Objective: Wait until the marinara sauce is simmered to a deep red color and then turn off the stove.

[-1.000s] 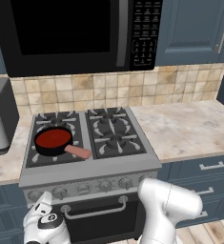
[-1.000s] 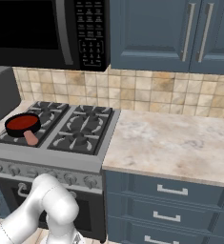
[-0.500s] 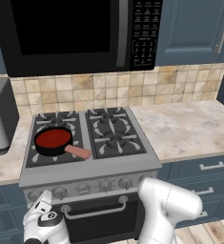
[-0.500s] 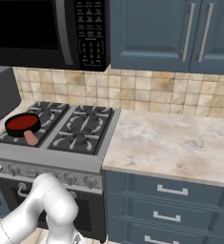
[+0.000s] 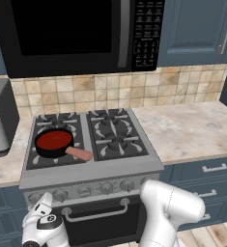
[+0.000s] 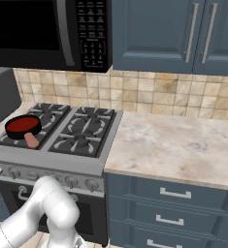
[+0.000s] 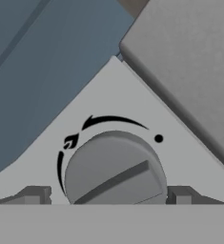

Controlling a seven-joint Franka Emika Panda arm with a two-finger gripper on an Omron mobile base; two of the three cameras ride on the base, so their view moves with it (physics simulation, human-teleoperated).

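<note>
My gripper (image 7: pixel 106 196) is spread wide, fingertips (image 7: pixel 35 195) flanking the knob (image 7: pixel 114 170) at the stove's (image 5: pixel 93 173) front left. I'd centre on the ridge, pinch, then twist off. Marinara sauce (image 5: pixel 54 140) sits deep red on the front-left burner.

The stove (image 5: pixel 91 176) is showing brushed, matt steel, with dull black grates (image 5: pixel 116 132) looking like cast iron. The sauce (image 5: pixel 53 140) is lying smooth and slightly glossy in a matt black pan (image 5: pixel 46 151) with a smooth pink handle (image 5: pixel 79 154). The knob (image 7: pixel 114 169) is looking like satin grey metal on a flat, matt panel. The counter (image 6: pixel 183 145) is showing polished, veined stone. The microwave (image 5: pixel 76 34) door is gleaming like dark glass.
</note>
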